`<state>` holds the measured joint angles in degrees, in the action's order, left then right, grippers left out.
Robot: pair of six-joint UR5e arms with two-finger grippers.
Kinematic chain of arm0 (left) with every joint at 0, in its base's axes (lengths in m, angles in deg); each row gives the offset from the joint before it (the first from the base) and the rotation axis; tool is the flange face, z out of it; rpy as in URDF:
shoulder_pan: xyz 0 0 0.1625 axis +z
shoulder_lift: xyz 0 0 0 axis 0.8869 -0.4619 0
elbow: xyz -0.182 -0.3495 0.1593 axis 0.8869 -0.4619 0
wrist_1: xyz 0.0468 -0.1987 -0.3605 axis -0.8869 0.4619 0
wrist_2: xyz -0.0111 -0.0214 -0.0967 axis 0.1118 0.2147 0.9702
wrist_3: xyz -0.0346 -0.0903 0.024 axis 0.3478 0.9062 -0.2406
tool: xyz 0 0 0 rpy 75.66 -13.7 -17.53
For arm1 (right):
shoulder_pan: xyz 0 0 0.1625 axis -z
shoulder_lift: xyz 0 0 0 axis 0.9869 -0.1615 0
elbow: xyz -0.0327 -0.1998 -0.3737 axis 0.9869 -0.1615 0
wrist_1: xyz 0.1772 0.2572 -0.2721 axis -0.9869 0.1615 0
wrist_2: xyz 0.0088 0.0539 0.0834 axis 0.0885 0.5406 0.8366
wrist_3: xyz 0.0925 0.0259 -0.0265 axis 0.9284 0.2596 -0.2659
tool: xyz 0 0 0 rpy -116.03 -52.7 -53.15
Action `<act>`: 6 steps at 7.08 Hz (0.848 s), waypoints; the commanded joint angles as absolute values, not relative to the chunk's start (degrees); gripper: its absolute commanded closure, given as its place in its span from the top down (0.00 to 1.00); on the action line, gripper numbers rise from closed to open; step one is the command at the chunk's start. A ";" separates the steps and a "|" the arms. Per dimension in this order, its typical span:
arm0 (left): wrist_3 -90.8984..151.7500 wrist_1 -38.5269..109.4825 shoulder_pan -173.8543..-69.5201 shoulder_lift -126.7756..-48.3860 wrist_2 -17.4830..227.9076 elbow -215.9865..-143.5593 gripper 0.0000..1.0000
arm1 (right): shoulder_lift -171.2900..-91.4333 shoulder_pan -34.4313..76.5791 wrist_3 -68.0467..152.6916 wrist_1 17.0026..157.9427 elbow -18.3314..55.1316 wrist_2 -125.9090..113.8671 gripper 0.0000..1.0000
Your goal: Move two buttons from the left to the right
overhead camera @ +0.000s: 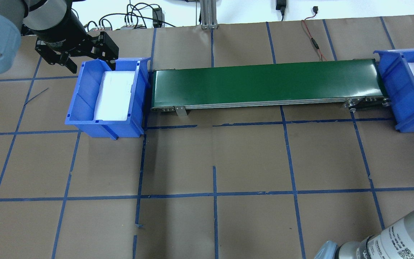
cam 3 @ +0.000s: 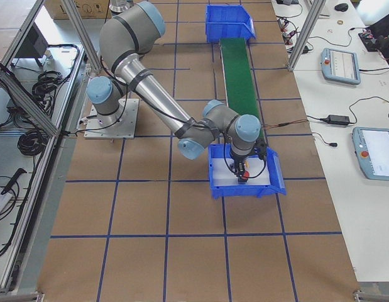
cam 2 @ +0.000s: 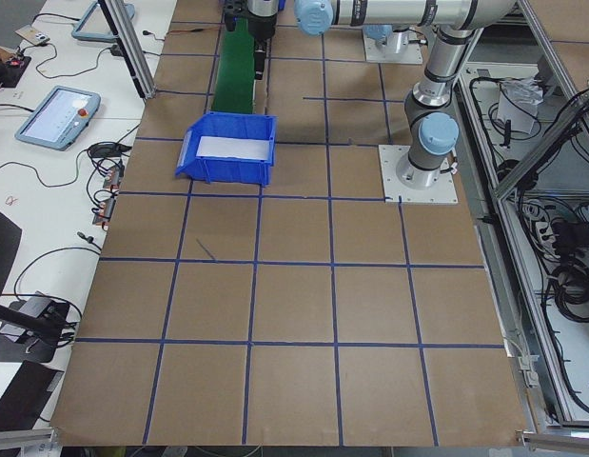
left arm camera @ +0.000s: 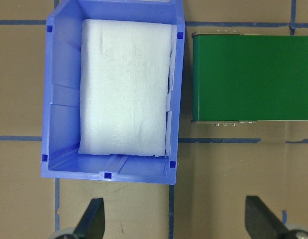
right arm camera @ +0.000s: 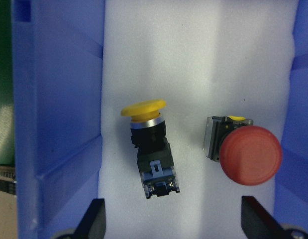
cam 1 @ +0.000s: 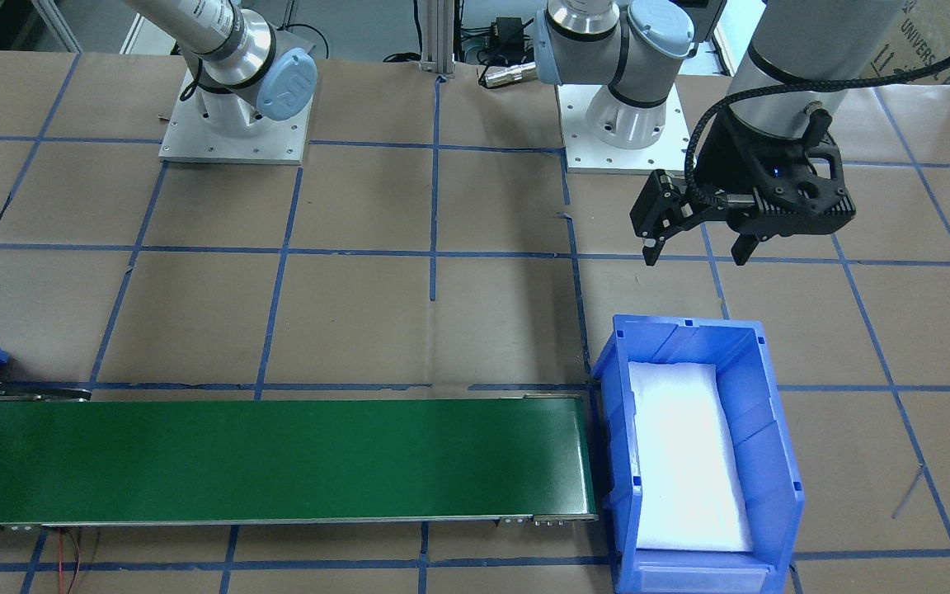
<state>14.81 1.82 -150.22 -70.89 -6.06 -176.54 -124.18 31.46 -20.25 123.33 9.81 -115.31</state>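
Observation:
Both buttons lie on white foam inside the right blue bin point(overhead camera: 401, 90). The yellow-capped button point(right arm camera: 151, 149) is on its side and the red-capped button point(right arm camera: 251, 154) sits just to its right. My right gripper point(right arm camera: 173, 219) hangs open above them, its fingers spread wide and holding nothing. From the right side view this gripper point(cam 3: 244, 168) is down inside the bin, over a red spot. My left gripper point(cam 1: 693, 243) is open and empty, hovering beside the left blue bin point(overhead camera: 84, 120), which holds only white foam point(left arm camera: 124, 89).
A green conveyor belt point(overhead camera: 264, 82) spans the gap between the two bins. The arm bases point(cam 1: 236, 124) stand at the robot's side of the table. Brown paper with blue tape lines covers the table. Tablets and cables lie past the table edge point(cam 3: 339, 66).

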 commanded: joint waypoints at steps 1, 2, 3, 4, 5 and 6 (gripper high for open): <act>14.73 1.82 -150.29 -70.89 -6.23 -176.61 1.00 | -134.00 29.48 -20.23 113.01 10.04 -115.79 1.00; 14.73 1.90 -150.29 -70.89 -6.23 -176.69 1.00 | -138.67 27.03 -19.89 109.20 10.74 -116.49 1.00; 14.64 2.25 -150.47 -70.80 -6.49 -176.78 1.00 | -141.94 22.39 -19.71 106.73 12.57 -117.80 1.00; 14.64 2.08 -150.47 -70.80 -6.58 -176.78 1.00 | -145.89 17.30 -16.14 104.09 14.68 -119.55 1.00; 14.64 2.43 -150.64 -70.45 -6.41 -176.61 1.00 | -148.63 12.72 -10.71 102.59 15.22 -120.01 1.00; 14.64 4.08 -150.73 -70.53 -6.58 -176.61 1.00 | -149.78 7.81 -4.91 102.48 14.97 -120.10 1.00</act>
